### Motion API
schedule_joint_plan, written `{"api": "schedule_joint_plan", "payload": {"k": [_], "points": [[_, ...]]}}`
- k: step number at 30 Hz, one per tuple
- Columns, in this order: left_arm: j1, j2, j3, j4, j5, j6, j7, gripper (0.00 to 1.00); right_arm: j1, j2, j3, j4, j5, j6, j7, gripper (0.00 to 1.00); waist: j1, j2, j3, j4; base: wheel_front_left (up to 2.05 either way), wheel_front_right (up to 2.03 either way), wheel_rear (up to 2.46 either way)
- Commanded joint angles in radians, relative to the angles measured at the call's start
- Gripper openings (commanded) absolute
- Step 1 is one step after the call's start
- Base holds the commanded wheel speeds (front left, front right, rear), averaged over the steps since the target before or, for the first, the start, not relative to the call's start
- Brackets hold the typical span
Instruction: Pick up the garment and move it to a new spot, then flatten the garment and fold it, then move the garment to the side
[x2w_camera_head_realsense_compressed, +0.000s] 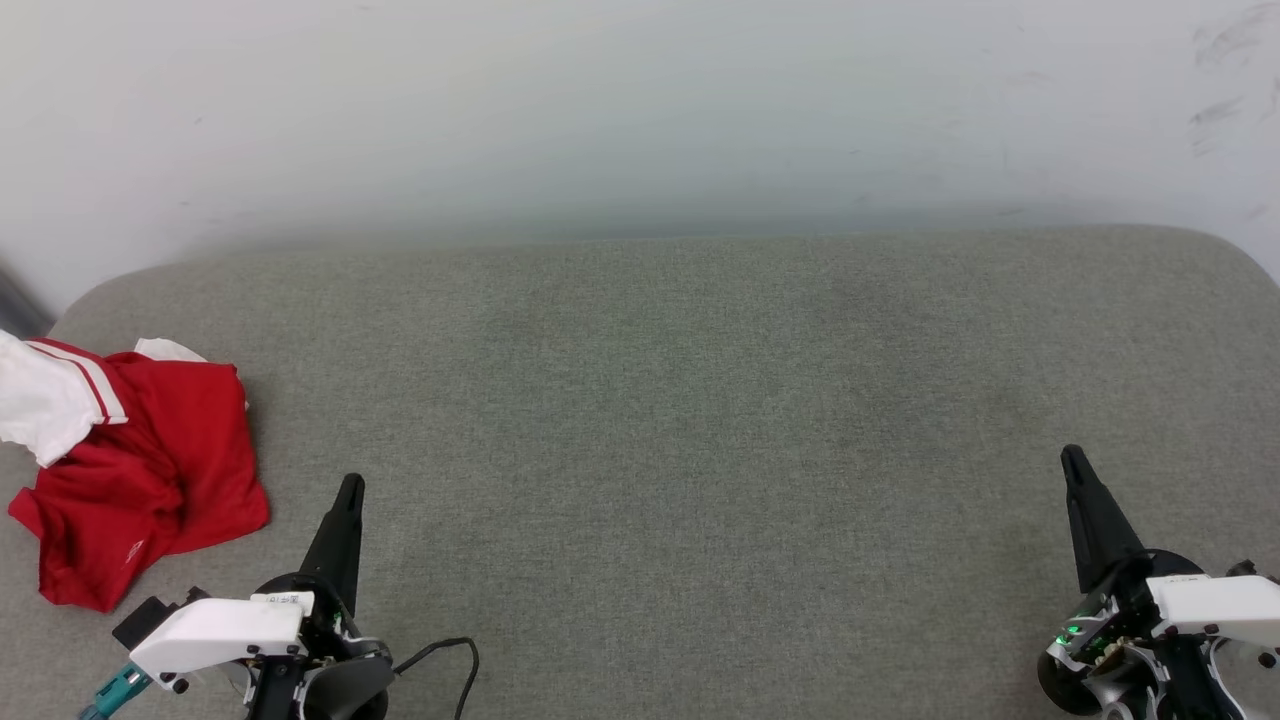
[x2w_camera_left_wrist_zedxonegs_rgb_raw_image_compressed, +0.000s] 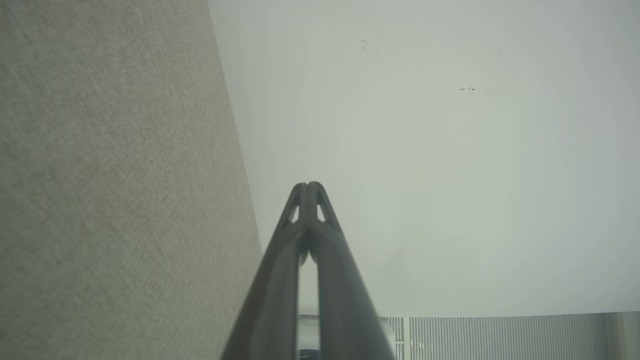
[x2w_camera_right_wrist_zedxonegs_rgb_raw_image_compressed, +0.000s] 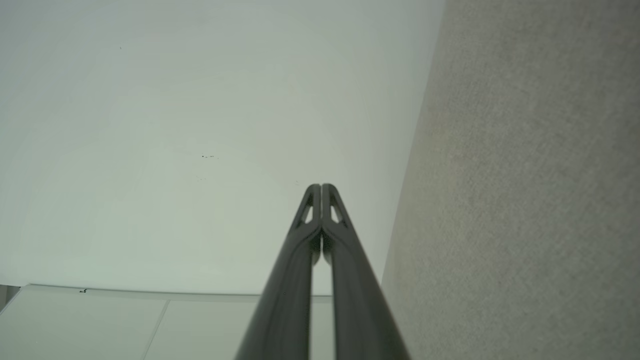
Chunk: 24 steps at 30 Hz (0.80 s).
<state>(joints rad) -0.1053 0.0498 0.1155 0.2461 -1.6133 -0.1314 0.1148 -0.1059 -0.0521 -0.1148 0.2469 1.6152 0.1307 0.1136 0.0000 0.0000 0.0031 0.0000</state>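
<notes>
The garment (x2w_camera_head_realsense_compressed: 140, 470), red with a white striped sleeve, lies crumpled at the far left edge of the grey fabric surface (x2w_camera_head_realsense_compressed: 680, 420). My left gripper (x2w_camera_head_realsense_compressed: 350, 487) hovers just right of it, apart from the cloth, fingers shut together with nothing between them. At the lower right my right gripper (x2w_camera_head_realsense_compressed: 1073, 458) is shut and empty too, far from the garment. In the left wrist view the left gripper (x2w_camera_left_wrist_zedxonegs_rgb_raw_image_compressed: 308, 186) points along the surface toward the wall, tips pressed together. The right wrist view shows the right gripper (x2w_camera_right_wrist_zedxonegs_rgb_raw_image_compressed: 320, 187) the same way.
A pale wall (x2w_camera_head_realsense_compressed: 640, 110) rises behind the surface's far edge. The surface has rounded corners at back left and back right. A black cable (x2w_camera_head_realsense_compressed: 455, 655) loops beside my left wrist. The broad middle of the grey fabric lies between the two grippers.
</notes>
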Motion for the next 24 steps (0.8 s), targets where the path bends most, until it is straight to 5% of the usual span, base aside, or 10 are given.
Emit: {"api": "schedule_joint_plan", "payload": {"k": [1,22,23,24], "points": [[-0.008,-0.001,0.002,0.001,0.003,-0.002,0.003,0.00,-0.007,0.003,0.000,0.001,-0.006,0.000,0.001,0.00,0.0000,0.0000,0.000,0.000,0.00,0.00,0.00],[-0.008,-0.001,0.002,0.000,0.002,-0.002,0.003,0.00,-0.007,0.003,0.000,0.001,-0.005,0.000,0.000,0.00,0.0000,0.0000,0.000,0.000,0.00,0.00,0.00],[0.000,0.000,0.000,0.000,0.000,0.000,0.000,1.00,0.000,0.000,0.000,0.000,0.000,0.000,0.000,1.00,0.0000,0.0000,0.000,0.000,0.00,0.00,0.00],[0.002,0.000,-0.002,0.004,-0.001,0.000,0.000,1.00,0.003,0.000,0.000,0.004,0.001,0.000,0.000,1.00,0.0000,0.0000,0.000,0.000,0.00,0.00,0.00]]}}
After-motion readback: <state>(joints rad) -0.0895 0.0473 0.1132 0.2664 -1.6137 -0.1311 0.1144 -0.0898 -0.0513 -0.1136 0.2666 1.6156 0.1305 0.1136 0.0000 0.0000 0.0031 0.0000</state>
